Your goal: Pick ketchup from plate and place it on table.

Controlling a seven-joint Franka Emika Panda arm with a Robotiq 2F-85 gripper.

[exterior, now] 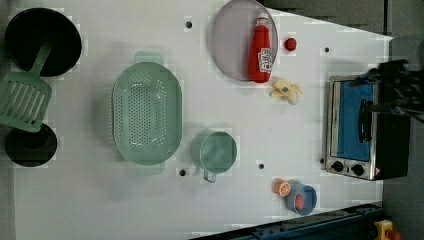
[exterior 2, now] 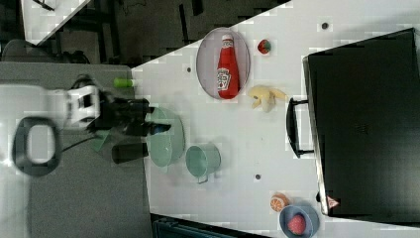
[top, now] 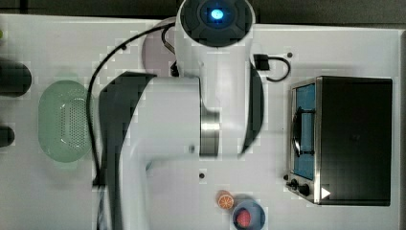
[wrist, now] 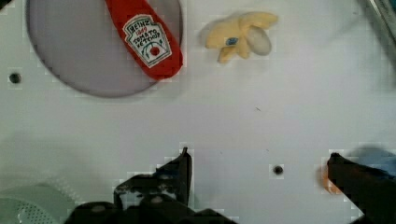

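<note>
Ketchup, a red plastic squeeze bottle (wrist: 148,39) with white label, lay flat on the pale mauve round plate (wrist: 77,51), base overhanging the rim near the yellow banana toy (wrist: 243,35). Best approach, I'd judge: centre over the bottle's body, straddle its narrow width, descend square. Gripper (wrist: 257,161) hung above bare white tabletop (wrist: 233,112), fingers (wrist: 180,168) spread wide, holding and touching nothing.

Dark surroundings framing a bright white worktop

A grey floor (exterior 2: 89,198) is lying at the right view's left, dark framework (exterior 2: 148,25) is standing beyond the worktop's far edge, and even light is falling across the scene, casting soft shadows.
</note>
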